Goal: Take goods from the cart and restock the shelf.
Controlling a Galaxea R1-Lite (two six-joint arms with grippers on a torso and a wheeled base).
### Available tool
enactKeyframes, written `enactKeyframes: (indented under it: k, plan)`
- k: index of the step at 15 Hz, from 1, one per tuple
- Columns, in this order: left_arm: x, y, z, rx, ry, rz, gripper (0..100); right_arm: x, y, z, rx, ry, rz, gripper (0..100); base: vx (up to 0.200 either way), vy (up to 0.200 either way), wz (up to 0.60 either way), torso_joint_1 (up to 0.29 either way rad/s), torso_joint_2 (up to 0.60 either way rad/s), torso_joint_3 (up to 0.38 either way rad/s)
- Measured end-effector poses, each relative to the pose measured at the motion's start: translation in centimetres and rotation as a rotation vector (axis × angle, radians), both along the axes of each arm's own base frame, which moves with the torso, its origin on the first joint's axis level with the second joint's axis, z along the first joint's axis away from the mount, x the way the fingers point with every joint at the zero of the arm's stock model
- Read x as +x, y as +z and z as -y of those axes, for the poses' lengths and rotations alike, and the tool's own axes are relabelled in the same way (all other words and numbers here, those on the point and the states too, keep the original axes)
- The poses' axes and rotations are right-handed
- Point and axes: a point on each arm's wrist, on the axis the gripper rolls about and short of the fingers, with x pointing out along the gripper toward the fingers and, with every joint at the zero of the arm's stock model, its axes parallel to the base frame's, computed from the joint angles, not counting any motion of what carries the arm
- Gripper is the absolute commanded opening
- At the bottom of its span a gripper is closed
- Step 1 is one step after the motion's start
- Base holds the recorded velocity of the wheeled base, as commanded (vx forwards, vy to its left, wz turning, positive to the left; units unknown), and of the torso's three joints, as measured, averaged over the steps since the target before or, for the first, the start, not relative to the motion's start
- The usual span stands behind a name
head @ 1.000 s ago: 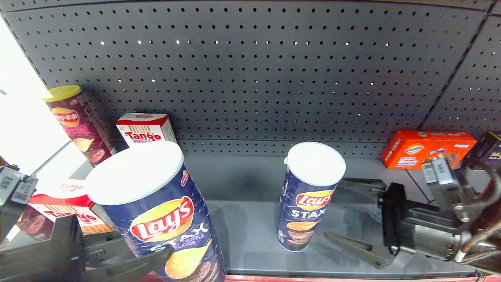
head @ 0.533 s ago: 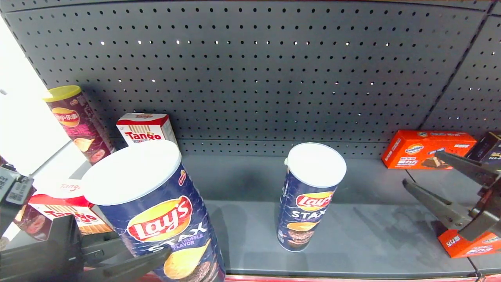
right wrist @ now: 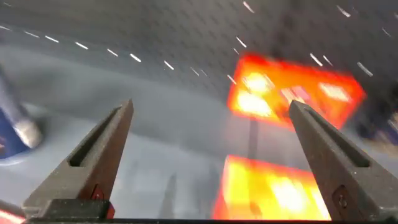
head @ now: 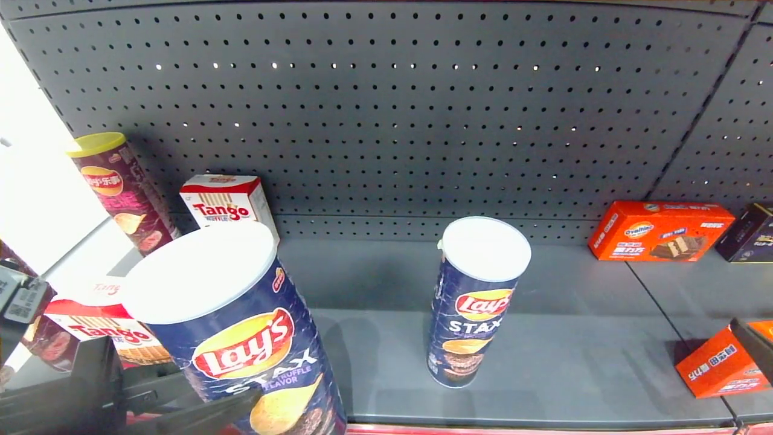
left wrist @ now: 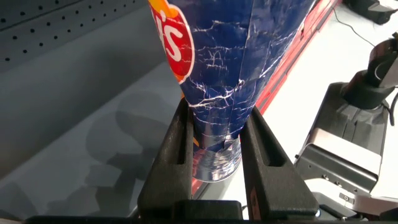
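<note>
Blue chip can (head: 235, 326) is at the front left edge of the shelf (head: 574, 338), clamped near its base between the closed fingers of the left gripper (left wrist: 216, 124); I cannot tell if its base touches the deck. A wafer box (head: 102, 326) lies just beside it, and a second blue can (head: 477, 302) stands upright mid-shelf, well apart. Right gripper (right wrist: 211, 124) is spread wide and empty, near the orange box (head: 718, 362). Risk: the low grip leaves a tall can top-heavy, so it may pivot or topple on release, or nudge the wafer box.
</note>
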Motion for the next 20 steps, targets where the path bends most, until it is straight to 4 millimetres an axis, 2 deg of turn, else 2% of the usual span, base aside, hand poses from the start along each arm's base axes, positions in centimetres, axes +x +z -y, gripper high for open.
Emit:
enactKeyframes:
  k: [4, 6, 8, 15, 20]
  plan:
    - [0.0, 0.0, 0.0, -0.009, 0.000, 0.018, 0, -4.0, -3.2, 0.4, 0.011, -0.132, -0.135, 100, 0.000, 0.000, 0.00, 0.000, 0.00, 0.000]
    - [0.0, 0.1, 0.0, -0.013, -0.002, 0.024, 0, -6.5, -5.6, 0.6, 0.022, -0.195, -0.202, 100, 0.000, 0.000, 0.00, 0.000, 0.00, 0.000]
    - [0.0, 0.1, 0.0, -0.015, -0.003, 0.025, 0, -8.0, -7.8, 0.8, 0.076, -0.291, -0.236, 100, 0.000, 0.000, 0.00, 0.000, 0.00, 0.000]
    - [-0.1, 0.1, 0.0, -0.017, -0.011, 0.027, 0, -9.0, -8.4, 0.5, 0.078, -0.171, -0.132, 100, 0.000, 0.000, 0.00, 0.000, 0.00, 0.000]
    - [-0.1, 0.2, 0.0, -0.022, -0.024, 0.028, 0, -9.0, -8.5, 0.6, 0.084, -0.227, -0.125, 100, 0.000, 0.000, 0.00, 0.000, 0.00, 0.000]
